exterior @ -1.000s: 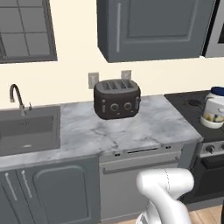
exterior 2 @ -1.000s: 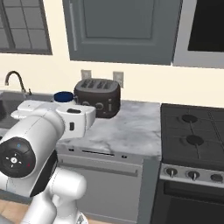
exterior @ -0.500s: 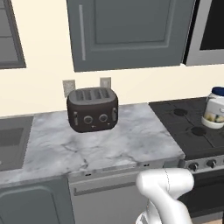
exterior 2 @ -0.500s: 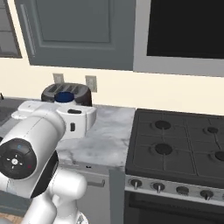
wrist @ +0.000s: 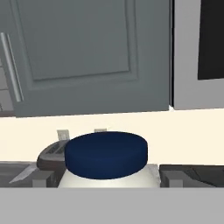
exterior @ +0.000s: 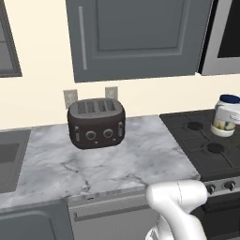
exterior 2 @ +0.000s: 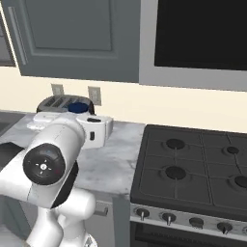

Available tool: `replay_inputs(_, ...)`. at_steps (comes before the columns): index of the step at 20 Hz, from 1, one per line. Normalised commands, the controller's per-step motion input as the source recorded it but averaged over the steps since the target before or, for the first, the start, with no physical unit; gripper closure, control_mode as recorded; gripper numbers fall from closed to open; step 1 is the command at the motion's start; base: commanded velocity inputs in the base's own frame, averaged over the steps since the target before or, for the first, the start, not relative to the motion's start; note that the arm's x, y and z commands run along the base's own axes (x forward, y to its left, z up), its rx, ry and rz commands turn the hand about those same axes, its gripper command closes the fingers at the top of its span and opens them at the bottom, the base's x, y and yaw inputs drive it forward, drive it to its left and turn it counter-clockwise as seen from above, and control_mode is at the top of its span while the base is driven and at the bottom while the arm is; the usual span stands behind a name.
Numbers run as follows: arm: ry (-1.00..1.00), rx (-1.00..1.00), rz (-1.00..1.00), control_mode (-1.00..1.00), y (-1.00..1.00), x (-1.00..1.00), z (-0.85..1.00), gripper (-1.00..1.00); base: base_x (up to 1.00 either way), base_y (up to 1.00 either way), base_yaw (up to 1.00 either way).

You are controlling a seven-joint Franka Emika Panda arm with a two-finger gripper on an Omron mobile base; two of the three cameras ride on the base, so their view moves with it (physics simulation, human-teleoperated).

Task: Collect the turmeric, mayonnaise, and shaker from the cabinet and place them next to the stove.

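Note:
The mayonnaise [wrist: 106, 161], a white jar with a blue lid, sits right in front of the hand camera between the finger tips [wrist: 42, 178]. My gripper [wrist: 107, 180] is shut on it. In the left base view the jar [exterior: 226, 115] hangs at the right edge, above the black stove [exterior: 201, 140]. From the right, only its blue lid [exterior 2: 77, 107] peeks over my white hand. The stove [exterior 2: 193, 164] lies to the right of the arm. The slate-grey cabinet [exterior: 140, 37] on the wall has its doors shut. The turmeric and the shaker are out of view.
A black four-slot toaster [exterior: 96, 123] stands at the back of the marble counter [exterior: 131, 164], under two wall outlets. A dark microwave [exterior 2: 200, 34] hangs above the stove. A sink edge [exterior: 9, 157] shows at far left.
The base has driven to the right: toaster, counter and cabinet slid left in both base views and the stove came closer. The jar kept its place in the gripper.

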Motion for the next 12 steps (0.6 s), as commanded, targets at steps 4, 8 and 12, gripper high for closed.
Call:
replay_inputs(4, 0.04, 0.00, 0.20, -1.00, -0.15, 0.66, -0.73, 1.00, 0.00, 0.00, 0.00)
replay_inputs(8, 0.00, 0.00, 0.24, -1.00, -0.14, 0.61, -0.45, 1.00, 0.00, 0.00, 0.00)
replay_inputs(12, -0.01, 0.00, 0.24, -1.00, -0.17, 0.63, -0.33, 1.00, 0.00, 0.00, 0.00)
